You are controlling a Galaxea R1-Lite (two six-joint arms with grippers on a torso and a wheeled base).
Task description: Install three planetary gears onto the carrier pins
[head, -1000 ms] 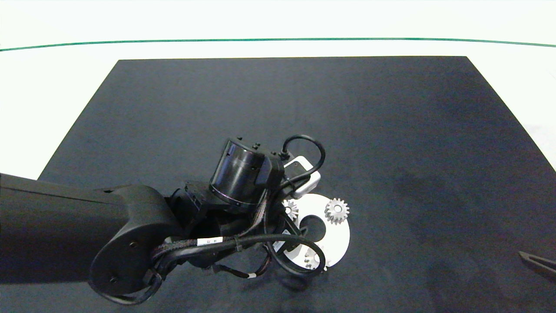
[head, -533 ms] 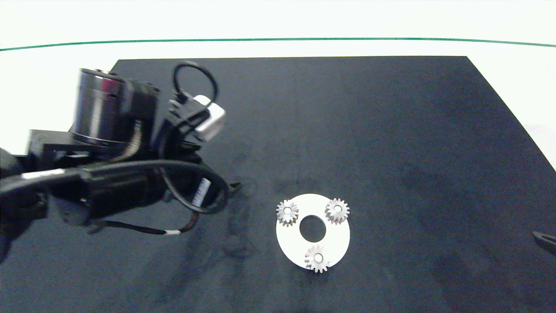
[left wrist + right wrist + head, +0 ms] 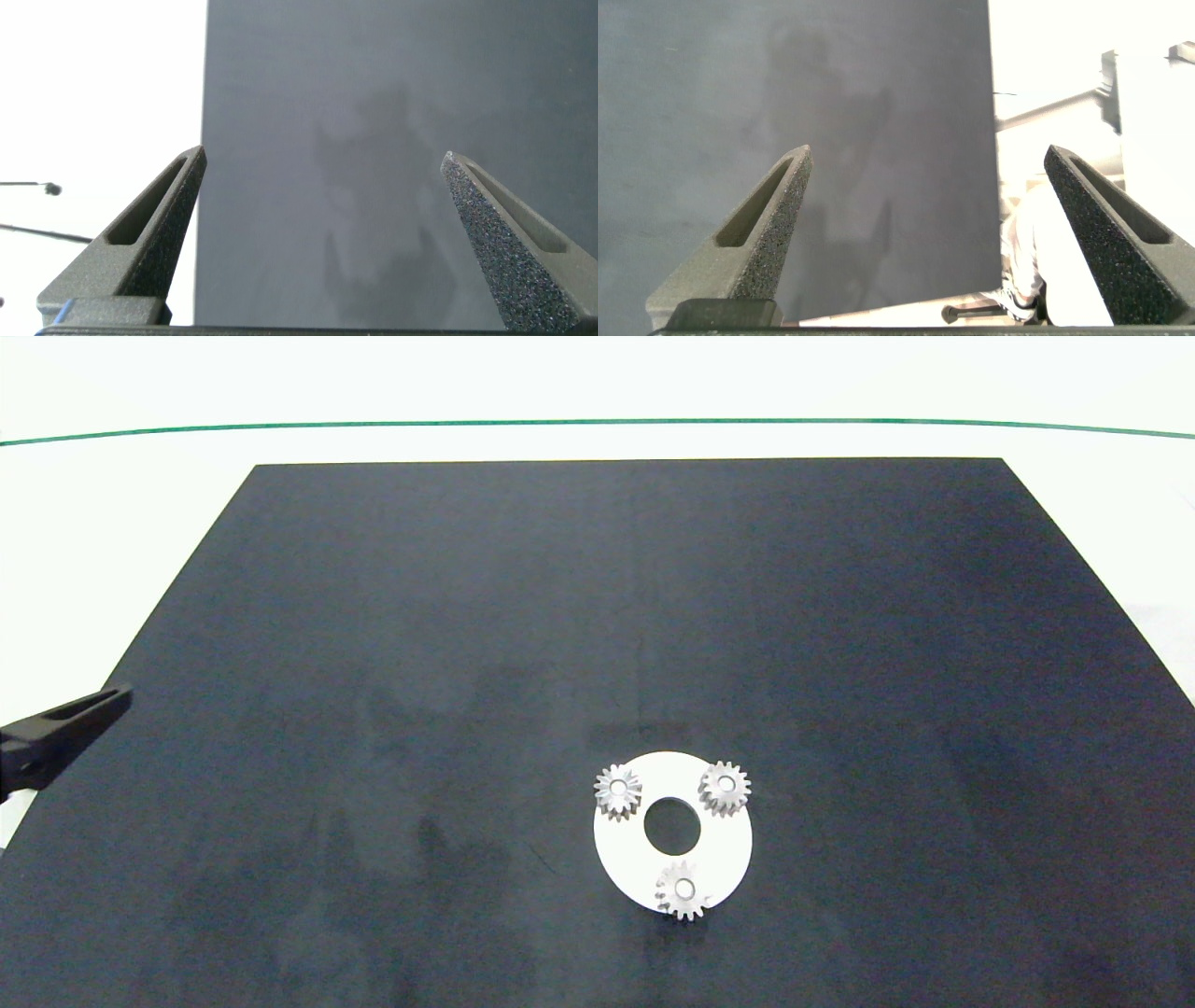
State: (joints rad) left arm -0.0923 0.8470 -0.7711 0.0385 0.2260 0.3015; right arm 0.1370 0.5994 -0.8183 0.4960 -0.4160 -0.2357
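Note:
A flat white disc [image 3: 719, 859] with a large centre hole lies on the black mat, near its front middle. Three small silver planetary gears sit on it in a triangle: one at the left [image 3: 618, 791], one at the right [image 3: 724, 789], one at the front [image 3: 681, 890]. Each gear shows a pale pin end in its centre hole. My left gripper [image 3: 322, 173] is open over the mat's left edge; only a dark fingertip [image 3: 70, 717] of it shows in the head view. My right gripper [image 3: 924, 168] is open over the mat's right edge, out of the head view.
The black mat [image 3: 597, 616] lies on a white table with a green line [image 3: 597, 422] along the far side. White table surface borders the mat on the left [image 3: 93, 112] and right [image 3: 1064, 56].
The left arm has lifted off the disc and swung away to the left edge, uncovering all three gears on their pins. The right fingertip has left the head view.

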